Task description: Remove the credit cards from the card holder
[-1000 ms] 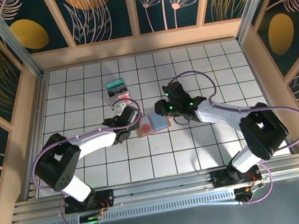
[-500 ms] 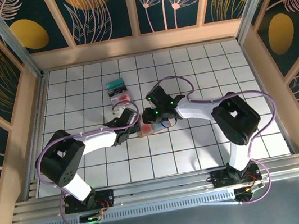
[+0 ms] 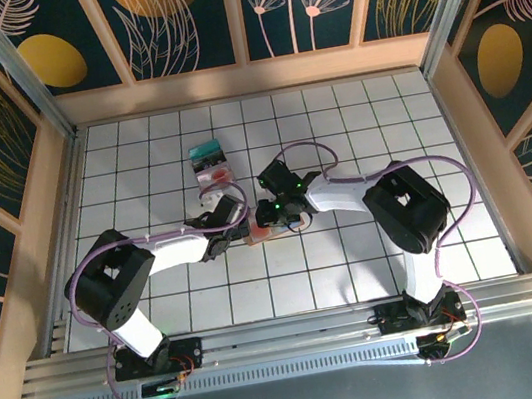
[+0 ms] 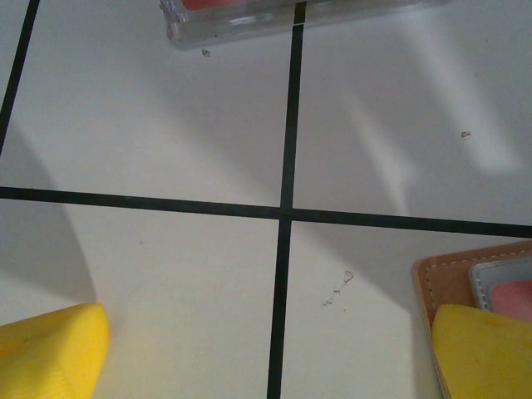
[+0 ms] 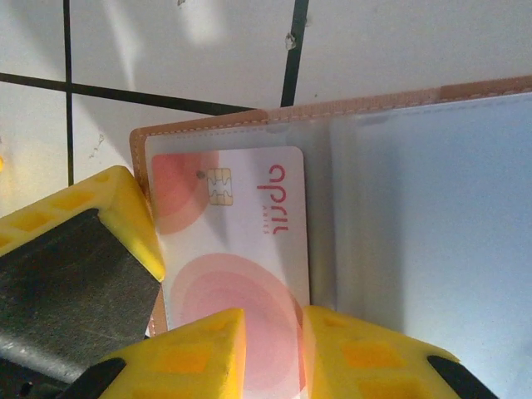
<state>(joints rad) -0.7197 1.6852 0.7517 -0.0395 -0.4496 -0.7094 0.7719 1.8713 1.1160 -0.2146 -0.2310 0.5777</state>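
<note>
Presently, right claw point(image 5: 271, 345) sits narrow on pink card point(image 5: 241, 233) (grip unclear); left claw point(image 4: 266, 353) wide.

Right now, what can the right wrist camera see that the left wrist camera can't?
Right wrist view: a pink-and-white credit card with a gold chip, tucked in a clear pocket of the open card holder. The right gripper has its yellow fingers close together at the card's lower edge.

Left wrist view: a clear case with something red inside, at the top. The left gripper has its fingers wide apart.

Both: the card holder's tan stitched edge and the white table with black lines.
</note>
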